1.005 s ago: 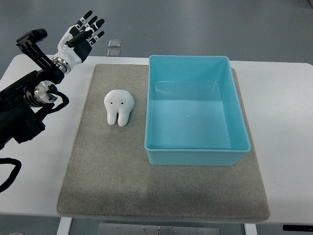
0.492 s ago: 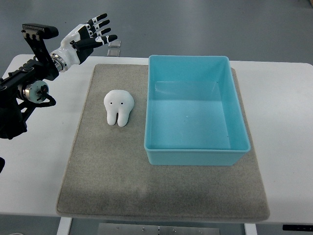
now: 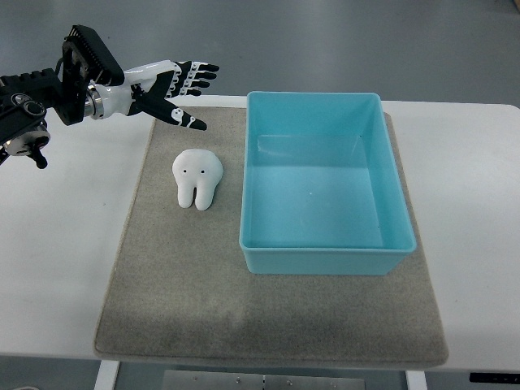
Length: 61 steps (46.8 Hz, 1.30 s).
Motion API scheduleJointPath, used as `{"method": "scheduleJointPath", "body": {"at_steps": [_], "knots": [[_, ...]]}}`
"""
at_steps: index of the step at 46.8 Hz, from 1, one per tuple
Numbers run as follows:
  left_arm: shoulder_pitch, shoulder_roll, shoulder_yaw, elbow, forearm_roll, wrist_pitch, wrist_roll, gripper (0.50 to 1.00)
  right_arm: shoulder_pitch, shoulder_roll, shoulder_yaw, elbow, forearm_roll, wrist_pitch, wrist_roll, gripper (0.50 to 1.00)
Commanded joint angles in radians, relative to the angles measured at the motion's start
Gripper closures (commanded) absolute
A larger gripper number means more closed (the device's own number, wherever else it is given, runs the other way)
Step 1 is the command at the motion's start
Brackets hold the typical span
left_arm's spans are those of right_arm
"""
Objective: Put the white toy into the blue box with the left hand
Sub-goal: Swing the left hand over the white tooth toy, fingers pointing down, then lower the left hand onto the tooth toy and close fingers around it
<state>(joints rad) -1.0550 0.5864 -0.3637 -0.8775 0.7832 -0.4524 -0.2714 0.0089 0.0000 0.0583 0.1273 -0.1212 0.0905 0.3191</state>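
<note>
Left hand hovers with fingers spread and holding nothing, above the far left corner of the grey mat, just beyond the white toy. That tooth-shaped toy lies on the mat, beside the blue box on the desk.

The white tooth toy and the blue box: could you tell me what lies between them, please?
Nothing stands between them. In the top view only a bare strip of grey mat separates the white tooth toy from the blue box.
</note>
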Motion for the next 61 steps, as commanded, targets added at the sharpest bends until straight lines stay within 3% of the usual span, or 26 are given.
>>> {"method": "scheduleJointPath", "body": {"at_steps": [1,14,30,40,61], "knots": [[-0.002,0.027,0.000,-0.034,0.050,-0.029,0.000,0.508,0.000,0.000,0.000,0.000,0.000,0.000,0.000,0.564],[-0.002,0.062,0.000,-0.124,0.309,-0.057,-0.002,0.510,0.000,0.000,0.000,0.000,0.000,0.000,0.000,0.564],[-0.003,0.050,-0.001,-0.136,0.511,-0.043,-0.002,0.512,0.000,0.000,0.000,0.000,0.000,0.000,0.000,0.564],[0.004,0.046,0.000,-0.147,0.634,0.024,-0.003,0.514,0.000,0.000,0.000,0.000,0.000,0.000,0.000,0.564],[0.012,-0.004,0.034,-0.159,0.676,0.029,-0.003,0.510,0.000,0.000,0.000,0.000,0.000,0.000,0.000,0.564]]}}
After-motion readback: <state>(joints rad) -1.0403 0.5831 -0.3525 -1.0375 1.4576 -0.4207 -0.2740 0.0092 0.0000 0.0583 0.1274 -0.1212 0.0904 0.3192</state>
